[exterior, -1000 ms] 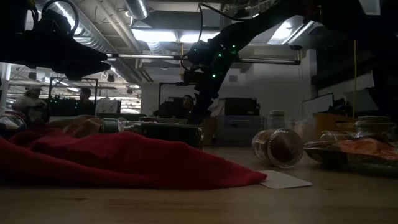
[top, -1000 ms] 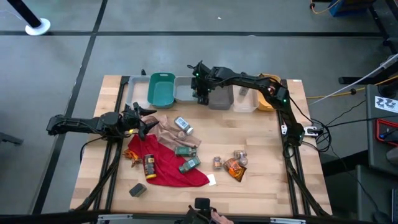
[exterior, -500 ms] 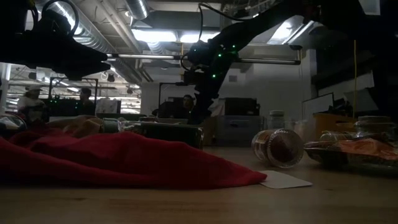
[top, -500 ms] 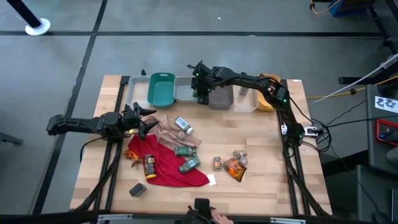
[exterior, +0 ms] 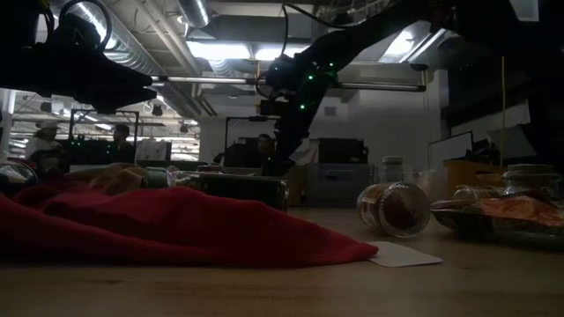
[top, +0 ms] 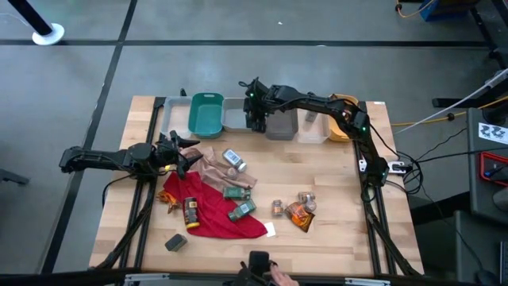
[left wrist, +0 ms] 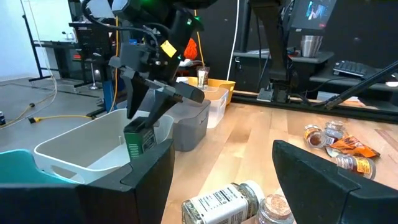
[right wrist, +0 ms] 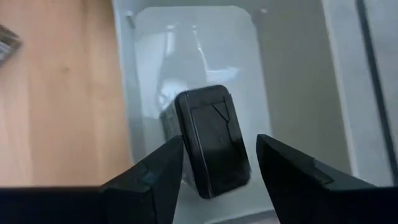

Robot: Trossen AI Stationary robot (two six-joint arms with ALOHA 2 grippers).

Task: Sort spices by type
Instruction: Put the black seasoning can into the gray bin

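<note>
My right gripper (top: 255,119) hangs open over the pale grey bin (top: 236,117) at the table's far edge. A dark green box (right wrist: 211,140) stands upright between its fingers, also seen as the green box (left wrist: 140,142) just under the fingertips, above the bin's inside (left wrist: 81,152). My left gripper (top: 186,155) waits at the table's left, level and open, holding nothing. Other spices lie mid-table: a white-capped jar (top: 233,160), green boxes (top: 236,191), a yellow-capped bottle (top: 190,213), small jars (top: 305,199) and an orange packet (top: 299,214). My right gripper comes at the box's upper end (right wrist: 208,102) from above, slanting down, one finger on each side. A gap shows between one finger (right wrist: 286,168) and the box. Whether the other finger (right wrist: 158,171) still touches it, I cannot tell.
A row of bins lines the far edge: teal (top: 205,114), pale grey, dark grey (top: 280,123), clear (top: 312,127) and yellow (top: 341,127). A red cloth (top: 214,218) and a tan cloth (top: 213,168) lie mid-left. A dark box (top: 175,241) sits near the front left.
</note>
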